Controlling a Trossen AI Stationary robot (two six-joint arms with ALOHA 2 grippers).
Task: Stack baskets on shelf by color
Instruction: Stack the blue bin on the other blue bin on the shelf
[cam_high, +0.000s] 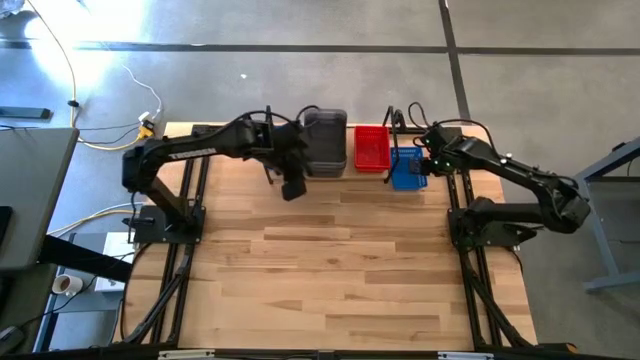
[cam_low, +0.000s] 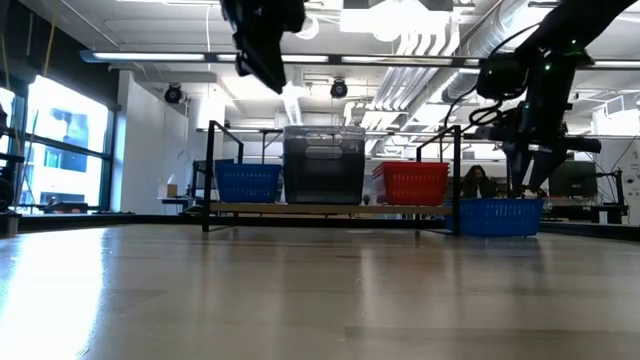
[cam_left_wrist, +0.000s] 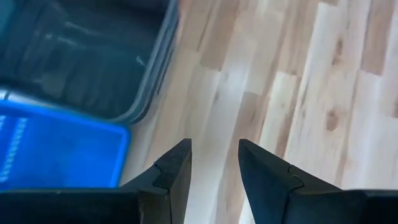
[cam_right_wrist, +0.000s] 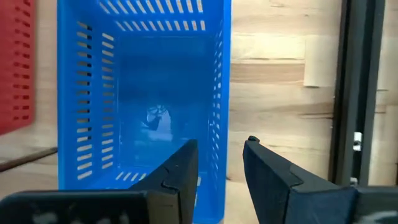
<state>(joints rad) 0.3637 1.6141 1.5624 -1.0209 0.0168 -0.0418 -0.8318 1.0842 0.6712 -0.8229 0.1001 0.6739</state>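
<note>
The left gripper (cam_high: 292, 187) is held above the table (cam_high: 340, 270), in front of the shelf (cam_low: 330, 208). Its jaws are seen parted by a narrow gap, with nothing between them; bare table lies under the gap. Beyond the jaws and off to one side, a grey basket (cam_left_wrist: 81, 56) and a blue basket (cam_left_wrist: 56, 149) are seen, neither touched.

The right gripper (cam_right_wrist: 219, 168) is poised over a second blue basket (cam_right_wrist: 143, 93), which stands on the table just beside the shelf's end post. The jaws are a little apart and straddle one basket wall: one finger (cam_right_wrist: 180, 177) is inside the basket, the other outside. Whether the wall is touched cannot be told.

On the shelf, a blue basket, a taller grey stack (cam_low: 323, 163) and a red basket (cam_low: 412, 183) are noted side by side.
</note>
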